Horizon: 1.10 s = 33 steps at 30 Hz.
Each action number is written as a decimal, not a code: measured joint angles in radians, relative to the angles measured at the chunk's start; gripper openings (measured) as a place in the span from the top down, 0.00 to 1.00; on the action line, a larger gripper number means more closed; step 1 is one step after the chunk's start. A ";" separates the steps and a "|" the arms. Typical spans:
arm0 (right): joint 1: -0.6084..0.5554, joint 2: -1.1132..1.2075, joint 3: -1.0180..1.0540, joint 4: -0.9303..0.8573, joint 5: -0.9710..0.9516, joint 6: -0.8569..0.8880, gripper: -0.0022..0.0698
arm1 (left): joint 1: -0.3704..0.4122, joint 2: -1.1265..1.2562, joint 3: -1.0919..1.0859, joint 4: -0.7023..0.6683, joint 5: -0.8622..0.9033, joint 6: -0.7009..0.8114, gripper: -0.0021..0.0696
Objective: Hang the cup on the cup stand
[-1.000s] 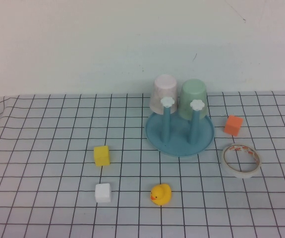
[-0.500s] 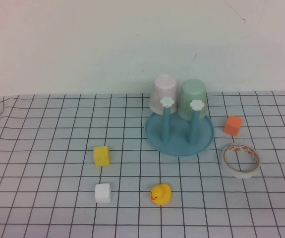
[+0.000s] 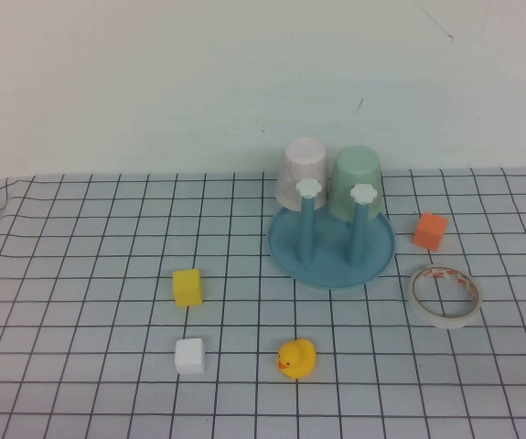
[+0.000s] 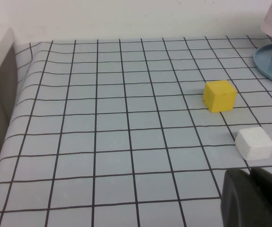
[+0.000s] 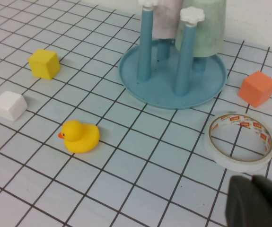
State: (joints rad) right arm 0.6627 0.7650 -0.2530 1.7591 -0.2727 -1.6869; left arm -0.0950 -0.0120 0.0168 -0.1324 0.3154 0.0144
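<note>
The cup (image 3: 358, 182) sits upside down on a back peg of the cup stand (image 3: 331, 245), beside a pink cup (image 3: 303, 176). Both cups hide their pegs. An orange block (image 3: 431, 230) and a tape ring (image 3: 445, 294) lie near the stand. A yellow duck (image 3: 296, 358), a yellow block (image 3: 187, 286) and a white block (image 3: 190, 355) lie farther from it. The left gripper (image 4: 254, 198) is pressed together, well above the table, and partly cut off. The right gripper (image 5: 255, 201) is pressed together near the tape ring, also cut off.
</note>
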 joint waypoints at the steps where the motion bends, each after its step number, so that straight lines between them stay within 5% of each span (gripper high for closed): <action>1: 0.000 0.000 0.000 0.000 0.000 0.000 0.97 | 0.000 0.000 0.000 0.000 0.000 0.000 0.97; 23: 0.000 -0.011 0.000 0.000 0.000 0.000 0.97 | 0.000 0.000 0.000 0.001 0.000 0.000 0.97; 33: 0.000 -0.306 0.002 0.000 0.000 0.000 0.97 | 0.000 -0.002 0.000 0.002 0.000 0.000 0.97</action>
State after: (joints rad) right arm 0.6627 0.4592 -0.2514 1.7591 -0.2727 -1.6869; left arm -0.0950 -0.0142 0.0168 -0.1301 0.3154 0.0144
